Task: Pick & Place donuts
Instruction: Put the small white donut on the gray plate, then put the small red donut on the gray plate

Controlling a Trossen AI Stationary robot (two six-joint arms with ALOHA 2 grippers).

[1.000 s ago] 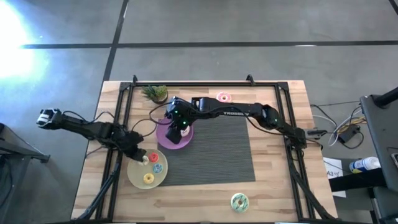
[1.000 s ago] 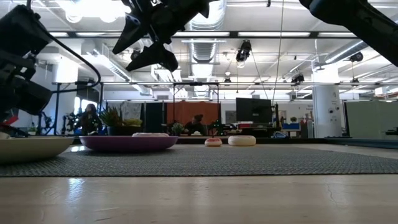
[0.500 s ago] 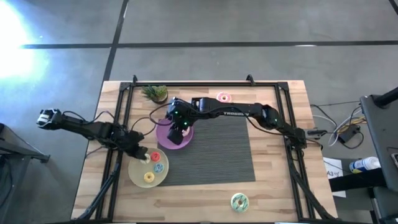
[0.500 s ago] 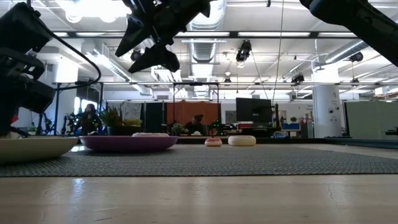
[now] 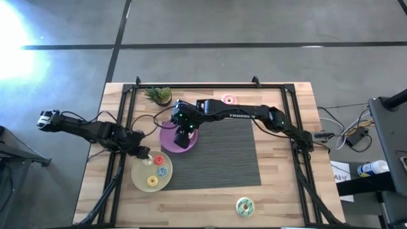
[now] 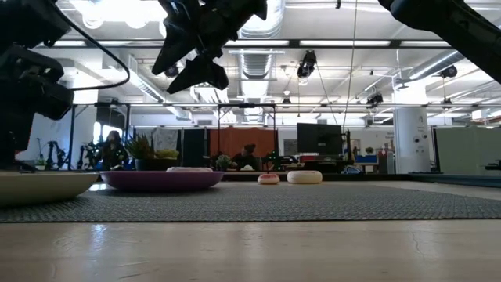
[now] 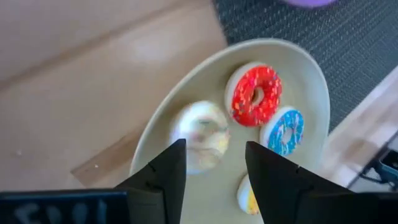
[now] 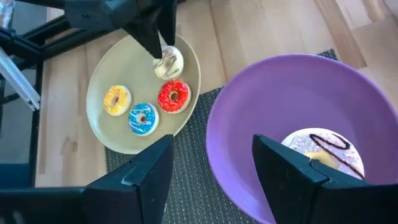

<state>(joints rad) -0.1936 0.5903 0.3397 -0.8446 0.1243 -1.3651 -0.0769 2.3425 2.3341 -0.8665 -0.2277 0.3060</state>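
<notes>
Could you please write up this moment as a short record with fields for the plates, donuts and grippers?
yellow plate: holds red donut, blue donut, yellow donut, pale sprinkled donut
purple plate: holds one white-iced donut
off plates: pink donut, green donut
left gripper: open, above the pale sprinkled donut
right gripper: open, over the purple plate

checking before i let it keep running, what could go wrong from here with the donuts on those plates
1. The left claw is open right over the pale donut, near the yellow plate's edge; pulling away could nudge it off.
2. Red, blue and yellow donuts crowd that plate, so another placement may knock them.
3. The right claw hangs open over the purple plate holding a white donut; dropping lower could bump it.
</notes>
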